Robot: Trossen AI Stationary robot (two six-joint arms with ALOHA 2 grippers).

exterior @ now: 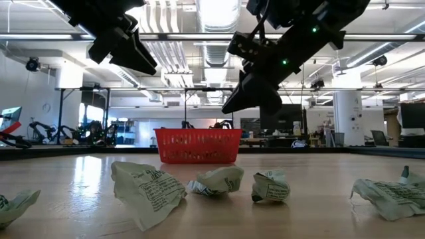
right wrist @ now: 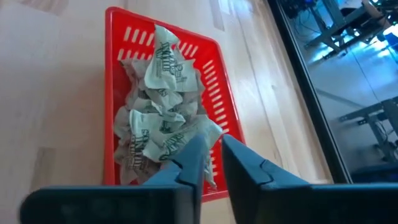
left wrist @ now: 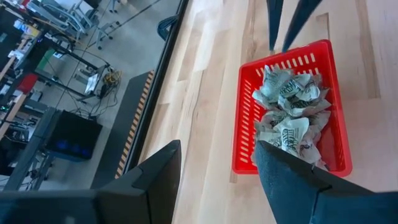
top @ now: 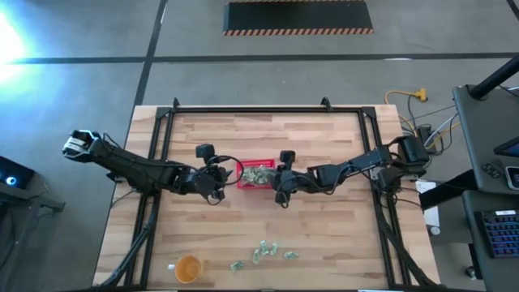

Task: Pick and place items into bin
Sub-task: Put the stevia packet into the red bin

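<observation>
Your right tool [right wrist: 210,163] is hovering over the basket [right wrist: 219,73], fingers slightly parted, empty | left tool [left wrist: 217,165] is gaping beside it | high and low views are showing you loose packets [exterior: 147,188] on the counter [exterior: 80,172].

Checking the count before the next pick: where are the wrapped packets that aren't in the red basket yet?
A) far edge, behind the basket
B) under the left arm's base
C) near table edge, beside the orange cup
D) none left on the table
C: the high view shows loose packets on the near part of the table, just right of the orange cup, well apart from the red basket.
</observation>
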